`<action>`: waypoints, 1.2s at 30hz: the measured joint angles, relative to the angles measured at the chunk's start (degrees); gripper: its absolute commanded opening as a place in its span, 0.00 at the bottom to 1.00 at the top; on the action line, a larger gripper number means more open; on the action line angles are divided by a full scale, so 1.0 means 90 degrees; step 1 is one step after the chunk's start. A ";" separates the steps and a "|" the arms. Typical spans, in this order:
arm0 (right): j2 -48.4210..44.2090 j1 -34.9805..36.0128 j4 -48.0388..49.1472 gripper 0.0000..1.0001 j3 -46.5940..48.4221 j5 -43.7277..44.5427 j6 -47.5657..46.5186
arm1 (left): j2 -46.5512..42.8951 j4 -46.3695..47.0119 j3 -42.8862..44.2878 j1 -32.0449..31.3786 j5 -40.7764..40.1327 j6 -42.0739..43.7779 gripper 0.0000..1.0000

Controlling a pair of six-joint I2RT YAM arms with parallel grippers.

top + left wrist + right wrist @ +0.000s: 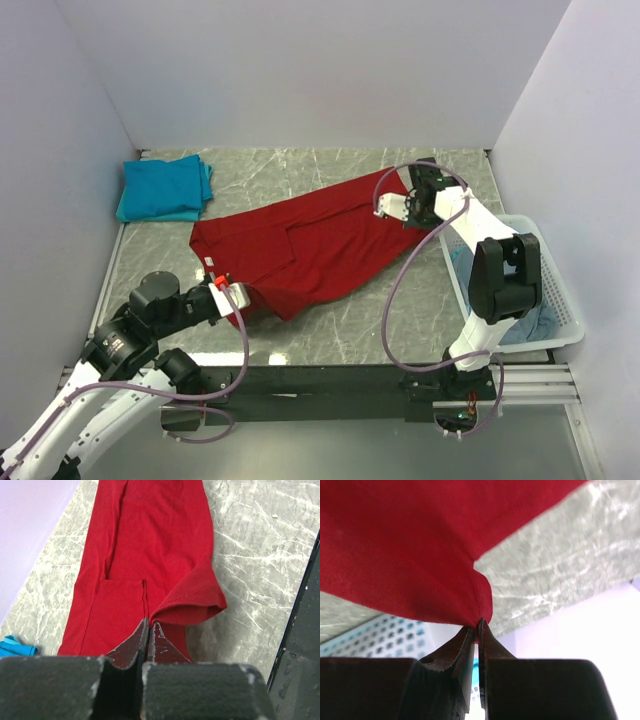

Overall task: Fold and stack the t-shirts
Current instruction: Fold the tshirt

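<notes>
The bright red t-shirt (310,245) lies stretched diagonally across the marble table, folded lengthwise. My left gripper (238,297) is shut on its near left end; in the left wrist view the fingertips (149,622) pinch the red shirt (150,545) at a curled sleeve edge. My right gripper (408,208) is shut on the far right end and lifts it; in the right wrist view (479,625) the red cloth (410,545) hangs from the closed tips. A folded teal t-shirt (165,188) lies at the back left. Grey-blue cloth (530,322) sits in the basket.
The white lattice basket (557,290) stands at the right edge beside the right arm. White walls close in the table at the left, back and right. A black rail (330,378) runs along the near edge. Bare marble (400,310) lies near the front.
</notes>
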 measured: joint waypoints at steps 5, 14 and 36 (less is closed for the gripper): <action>0.0000 -0.0306 0.0058 0.10 0.0202 0.0007 -0.0007 | 0.0019 0.0051 -0.0051 0.0000 0.0044 -0.0005 0.00; 0.0027 -0.0449 0.0073 0.11 0.0328 -0.0068 -0.0005 | 0.0221 0.0245 -0.0070 0.0000 0.0083 -0.0005 0.00; 0.1673 -0.0345 -0.0214 0.13 0.1965 -0.0219 0.0148 | 0.1515 0.1732 -0.0136 0.0146 -0.1251 0.0039 0.00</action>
